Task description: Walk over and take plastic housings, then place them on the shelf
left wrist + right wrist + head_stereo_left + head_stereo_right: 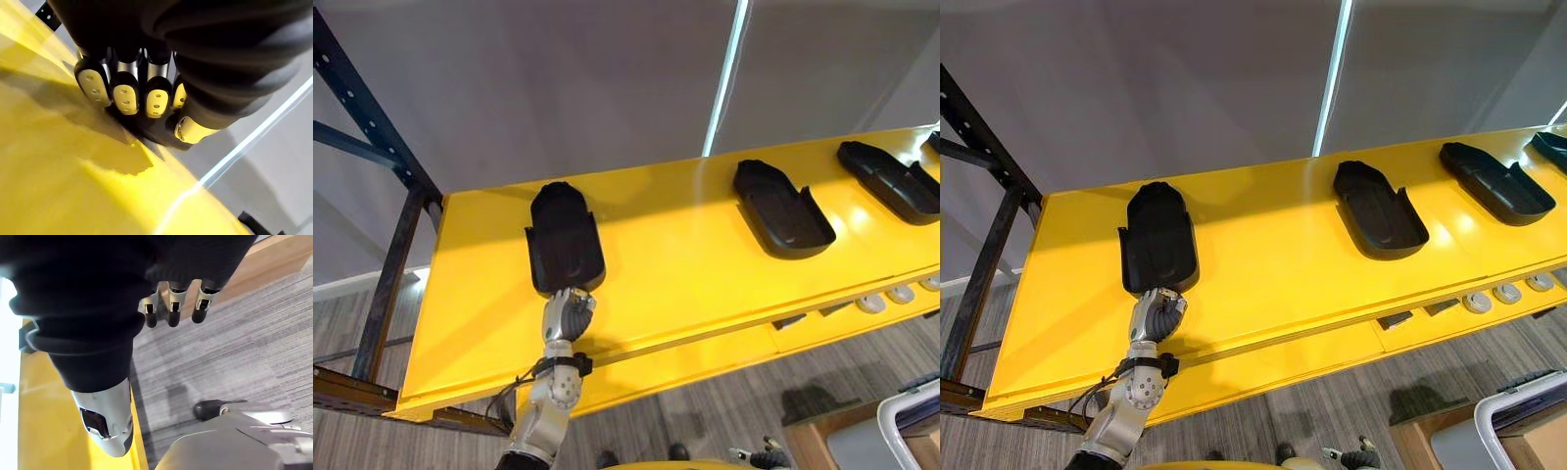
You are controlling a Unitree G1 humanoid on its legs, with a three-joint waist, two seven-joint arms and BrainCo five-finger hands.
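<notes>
Left hand (570,311), fingers (126,95) curled on the leftmost housing (563,235), apparently seating it near the shelf (685,264) left end; right hand (171,303) hangs slack, fingers apart.

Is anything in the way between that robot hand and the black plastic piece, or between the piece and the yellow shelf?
Nothing visible is. The left hand is at the near end of the plastic housing, which already lies on the yellow shelf. The next housing lies apart, farther right along the shelf.

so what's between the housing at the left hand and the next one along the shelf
Nothing: only bare yellow shelf separates the left housing from the next housing, in both eye views.
</notes>
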